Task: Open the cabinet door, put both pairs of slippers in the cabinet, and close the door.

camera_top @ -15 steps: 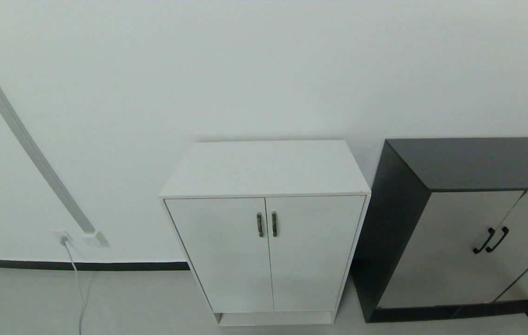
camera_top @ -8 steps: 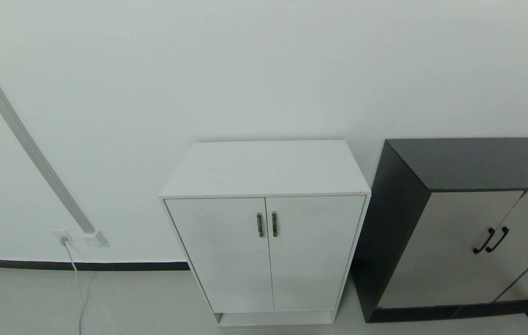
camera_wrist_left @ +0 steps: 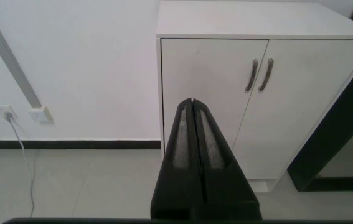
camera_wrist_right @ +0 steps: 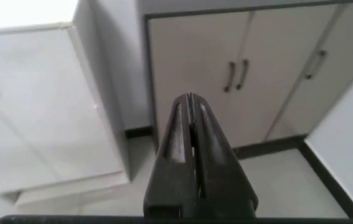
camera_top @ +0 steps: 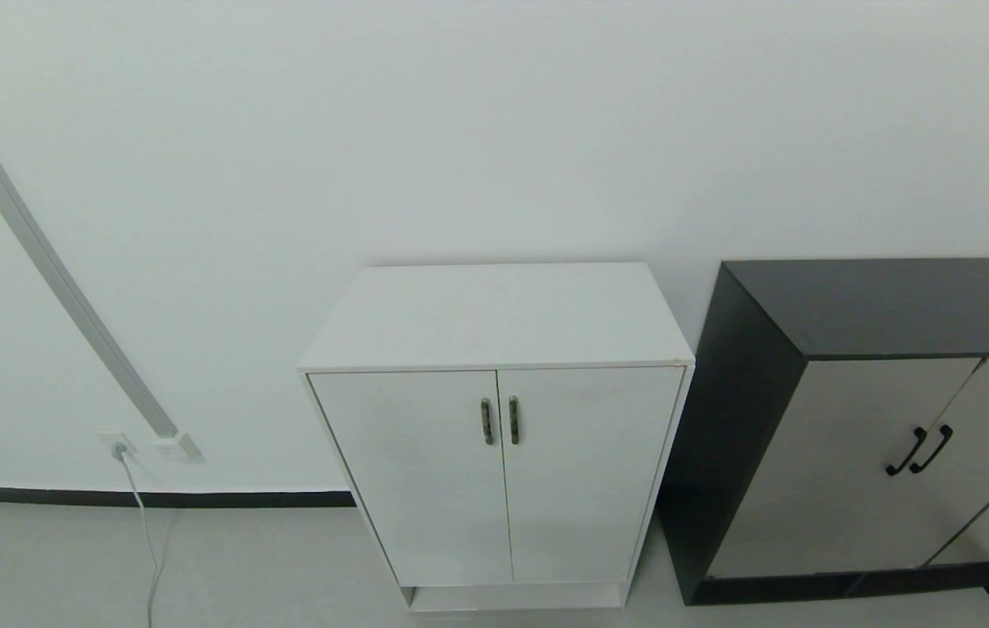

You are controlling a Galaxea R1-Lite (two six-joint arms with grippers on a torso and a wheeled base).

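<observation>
Plain white wall (camera_top: 494, 131) over a pale grey floor (camera_top: 268, 567), that's pretty much the whole room. Dead centre is the white cabinet (camera_top: 494, 323), standing on the floor with its back to the wall. It's fully shut: the left door (camera_top: 416, 471) and right door (camera_top: 586, 471) meet flush down the middle. Two slim dark handles (camera_top: 500, 420) stand upright side by side at that seam, in the upper half of the doors.

Just right of the cabinet sits a dark cabinet (camera_top: 756, 419) with glossy grey doors and curved black pulls, also shut. Can't tell if the two actually touch.

Left of the cabinet, low on the wall, there's a socket (camera_top: 117, 445). A grey cord (camera_top: 146, 541) is plugged into it and hangs down to the floor. From beside the socket, a strip of grey trunking (camera_top: 50, 262) runs diagonally up the wall, away from the cabinet. Black skirting (camera_top: 146, 499) runs along the foot of the wall on that same side.

The left pincer (camera_wrist_left: 192, 102) is out in front of the cabinet, lined up with the left door and apart from it. Its black fingers are pressed tight together with nothing between them. The right pincer (camera_wrist_right: 190, 96) is out in front too, off the cabinet's right corner and pointing toward the dark cabinet. It's clamped together the same way and holding nothing.
</observation>
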